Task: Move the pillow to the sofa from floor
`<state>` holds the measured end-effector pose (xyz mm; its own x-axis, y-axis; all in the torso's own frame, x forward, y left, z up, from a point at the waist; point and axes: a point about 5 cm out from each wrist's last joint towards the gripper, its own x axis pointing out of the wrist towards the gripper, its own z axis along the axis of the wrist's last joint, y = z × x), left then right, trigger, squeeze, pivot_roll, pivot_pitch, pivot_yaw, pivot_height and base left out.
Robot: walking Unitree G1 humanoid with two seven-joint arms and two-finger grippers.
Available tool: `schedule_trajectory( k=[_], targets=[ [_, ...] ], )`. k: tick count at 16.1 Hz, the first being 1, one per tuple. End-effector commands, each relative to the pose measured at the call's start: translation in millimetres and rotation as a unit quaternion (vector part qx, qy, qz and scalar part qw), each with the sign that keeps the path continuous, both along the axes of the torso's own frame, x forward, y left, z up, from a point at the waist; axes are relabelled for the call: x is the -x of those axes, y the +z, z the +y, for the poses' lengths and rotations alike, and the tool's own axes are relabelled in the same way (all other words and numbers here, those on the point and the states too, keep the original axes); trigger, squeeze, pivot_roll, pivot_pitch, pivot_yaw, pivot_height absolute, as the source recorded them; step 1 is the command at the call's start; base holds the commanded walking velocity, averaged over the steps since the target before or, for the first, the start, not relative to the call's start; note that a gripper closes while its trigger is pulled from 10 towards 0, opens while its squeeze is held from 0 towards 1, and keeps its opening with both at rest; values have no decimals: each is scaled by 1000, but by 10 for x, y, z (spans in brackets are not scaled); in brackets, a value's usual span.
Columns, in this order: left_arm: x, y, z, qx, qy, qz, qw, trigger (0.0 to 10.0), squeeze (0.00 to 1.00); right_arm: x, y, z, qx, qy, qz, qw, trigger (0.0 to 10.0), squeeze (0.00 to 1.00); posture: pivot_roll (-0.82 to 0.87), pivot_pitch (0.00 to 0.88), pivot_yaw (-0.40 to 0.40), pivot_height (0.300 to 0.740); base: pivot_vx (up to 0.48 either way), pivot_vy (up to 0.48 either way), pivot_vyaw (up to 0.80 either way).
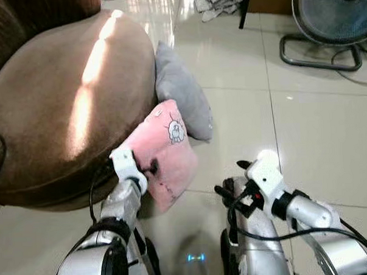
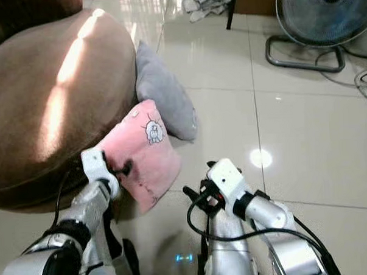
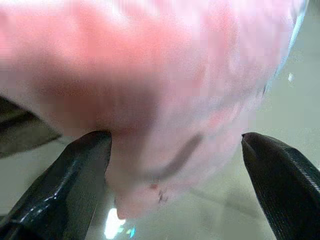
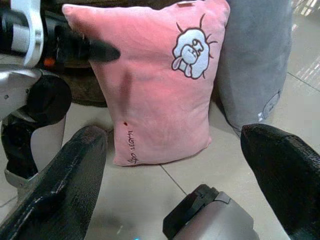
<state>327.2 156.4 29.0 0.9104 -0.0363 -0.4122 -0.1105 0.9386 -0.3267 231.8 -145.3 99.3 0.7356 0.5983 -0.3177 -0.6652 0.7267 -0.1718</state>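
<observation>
Left eye view puts the right gripper (image 1: 229, 190) nearest, low and right of centre, hanging over the tiled floor (image 1: 305, 132); its own wrist camera shows its black fingers spread wide with nothing between them. Just beyond, at lower centre-left, the left gripper (image 1: 149, 168) is close in front of the pink pillow (image 1: 163, 153). From the left wrist camera the fingers (image 3: 75, 175) stand apart with pink fabric just beyond them, though that picture is blurred; they have no hold on it and look open. The pillow stands on the floor, leaning on the brown sofa (image 1: 54, 100) at the left. Behind it a grey pillow (image 1: 184, 92) leans likewise, with a fan (image 1: 334, 21) at upper right. Nothing is lifted yet: the grasp, the lift and the placing on the seat all remain.
</observation>
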Motion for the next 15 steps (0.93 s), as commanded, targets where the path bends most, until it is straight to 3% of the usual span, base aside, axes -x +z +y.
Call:
schedule_trajectory(
  k=[1, 2, 3, 6, 8, 9, 11, 13, 15],
  targets=[
    [4, -5, -17, 24, 2, -9, 1000, 10000, 0, 47, 6, -28, -7, -9, 2, 1000, 10000, 0, -202, 277, 53, 482, 0, 0, 0],
    [-11, 18, -14, 24, 6, -20, 1000, 10000, 0, 61, -2, -32, -7, -12, 3, 1000, 10000, 0, -203, 277, 53, 482, 0, 0, 0],
    [-7, 9, 33, -8, 16, -12, 1000, 10000, 0, 67, -2, -32, -8, -15, 5, 1000, 10000, 0, -207, 279, 49, 482, 0, 0, 0],
    [-8, 61, 342, -70, 109, -13, 991, 10000, 0, 77, 8, -8, -9, -14, 4, 1000, 10000, 0, -221, 297, 49, 482, 0, 0, 0],
    [-6, 85, 459, -68, 144, -14, 987, 10000, 0, 94, 27, 19, -11, -15, -1, 1000, 10000, 0, -241, 317, 48, 482, 0, 0, 0],
    [-11, 94, 490, -48, 157, -16, 986, 10000, 0, 99, 44, 46, -13, -14, -5, 1000, 10000, 0, -248, 328, 45, 482, 0, 0, 0],
    [-45, 109, 416, 0, 142, -24, 990, 10000, 0, 99, 76, 94, -19, -6, -10, 1000, 10000, 0, -256, 351, 35, 482, 0, 0, 0],
    [-31, 79, 353, 2, 117, -25, 993, 10000, 0, 171, 120, 126, -22, 2, -14, 1000, 10000, 0, -269, 368, 15, 482, 0, 0, 0],
    [-15, 76, 400, -5, 128, -28, 991, 10000, 0, 190, 168, 140, -25, 4, -20, 999, 10000, 0, -284, 375, 4, 482, 0, 0, 0]
  ],
)
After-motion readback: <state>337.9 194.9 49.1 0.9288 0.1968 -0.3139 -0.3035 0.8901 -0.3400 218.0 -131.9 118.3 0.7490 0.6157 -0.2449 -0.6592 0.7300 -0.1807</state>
